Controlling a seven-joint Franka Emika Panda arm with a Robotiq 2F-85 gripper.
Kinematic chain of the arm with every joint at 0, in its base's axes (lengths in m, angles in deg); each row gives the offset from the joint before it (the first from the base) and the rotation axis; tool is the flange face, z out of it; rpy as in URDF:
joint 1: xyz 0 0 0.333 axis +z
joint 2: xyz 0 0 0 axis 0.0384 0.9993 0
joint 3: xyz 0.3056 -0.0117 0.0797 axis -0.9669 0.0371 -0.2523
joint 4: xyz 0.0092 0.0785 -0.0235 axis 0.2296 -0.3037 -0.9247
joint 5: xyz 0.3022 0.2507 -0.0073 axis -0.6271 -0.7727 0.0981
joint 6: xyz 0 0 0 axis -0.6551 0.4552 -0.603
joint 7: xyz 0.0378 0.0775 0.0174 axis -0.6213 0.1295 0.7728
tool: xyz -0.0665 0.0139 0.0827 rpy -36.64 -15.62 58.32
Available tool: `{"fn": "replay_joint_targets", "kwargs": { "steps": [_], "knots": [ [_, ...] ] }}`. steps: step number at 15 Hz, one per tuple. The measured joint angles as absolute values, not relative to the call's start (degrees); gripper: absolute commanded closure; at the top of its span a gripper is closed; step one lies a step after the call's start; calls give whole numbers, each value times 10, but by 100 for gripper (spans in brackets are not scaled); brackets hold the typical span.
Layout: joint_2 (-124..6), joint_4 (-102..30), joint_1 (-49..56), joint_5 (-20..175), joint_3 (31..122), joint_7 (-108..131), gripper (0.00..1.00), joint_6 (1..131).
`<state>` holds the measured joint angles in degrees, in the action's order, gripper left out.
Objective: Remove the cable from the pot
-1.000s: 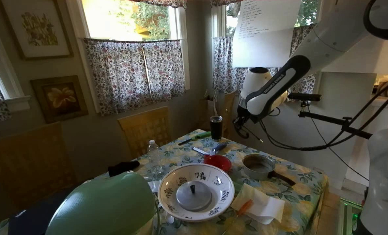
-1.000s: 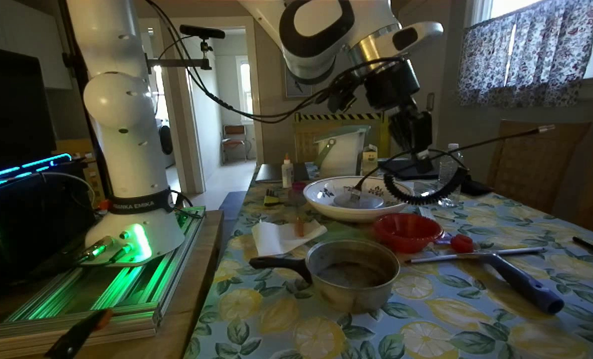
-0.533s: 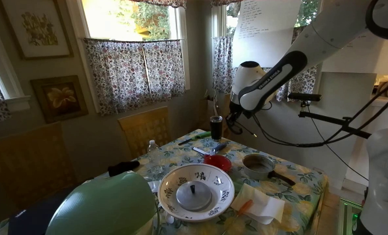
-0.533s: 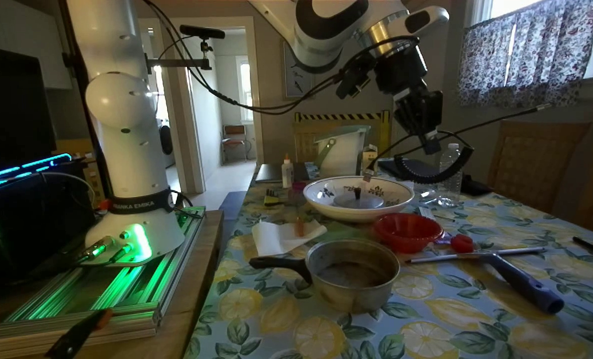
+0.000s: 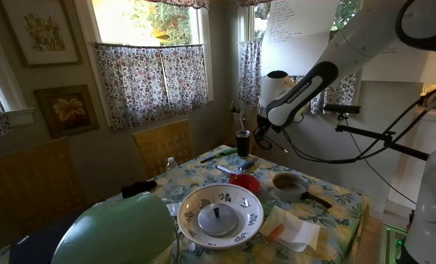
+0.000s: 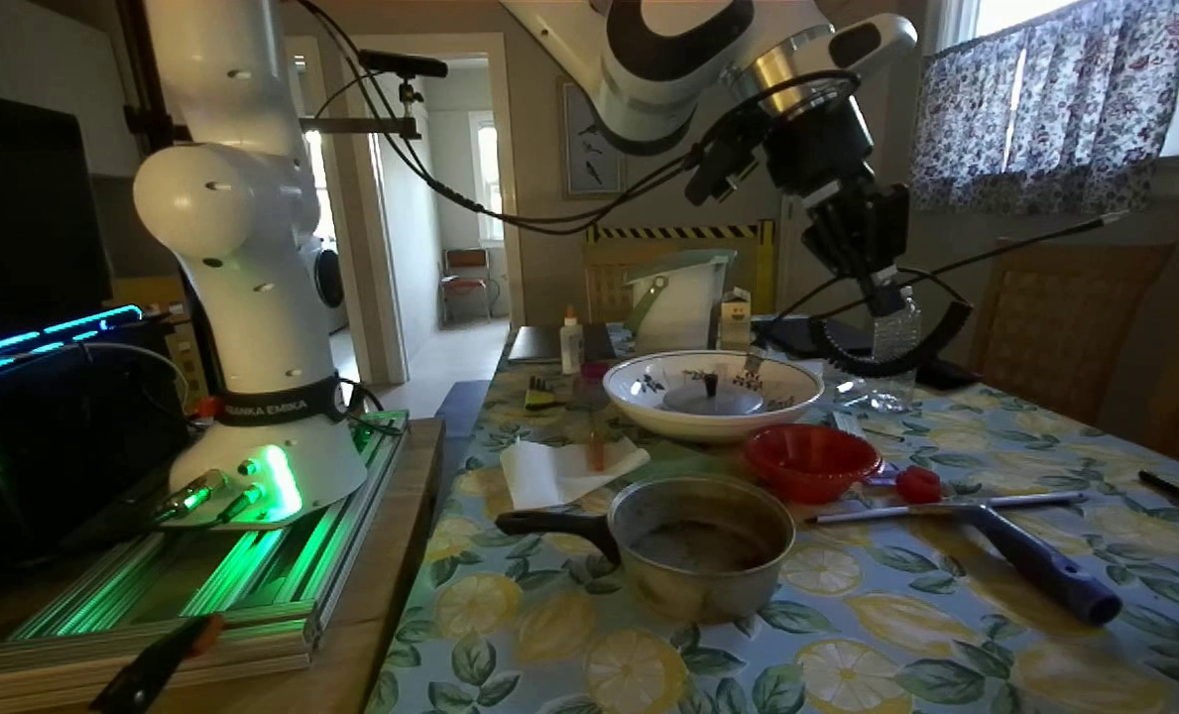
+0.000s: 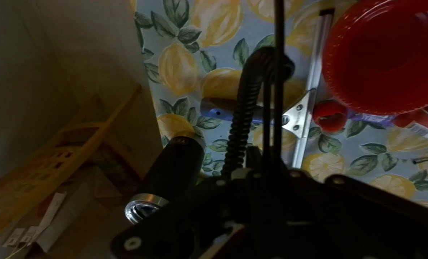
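gripper (image 6: 884, 295) pinched on cable (image 7: 237, 122), held high probably so its slack clears red bowl (image 6: 807, 484) | cable above table (image 6: 569, 615), well in from robot-side edge | pot (image 6: 713, 593) near that edge, handle toward it perhaps for reach, no cable seen inside | removal looks done

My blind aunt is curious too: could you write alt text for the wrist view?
A robot's hand grips a partly coiled black cable above a lemon-print tablecloth. On it are a red bowl at upper right, a blue-handled tool and a dark tumbler.
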<state>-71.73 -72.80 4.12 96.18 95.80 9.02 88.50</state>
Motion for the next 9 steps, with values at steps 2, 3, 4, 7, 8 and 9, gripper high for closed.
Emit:
{"fn": "replay_joint_targets", "kwargs": {
  "steps": [2,3,4,7,8,9],
  "knots": [
    [-670,-678,11,977,935,91,99,885],
    [-645,-650,4,979,928,91,99,885],
    [-618,-620,0,980,921,90,99,884],
    [-548,-532,0,980,903,85,99,881],
    [-528,-506,1,980,896,83,99,880],
    [-509,-481,3,980,890,79,99,879]
  ]
}}
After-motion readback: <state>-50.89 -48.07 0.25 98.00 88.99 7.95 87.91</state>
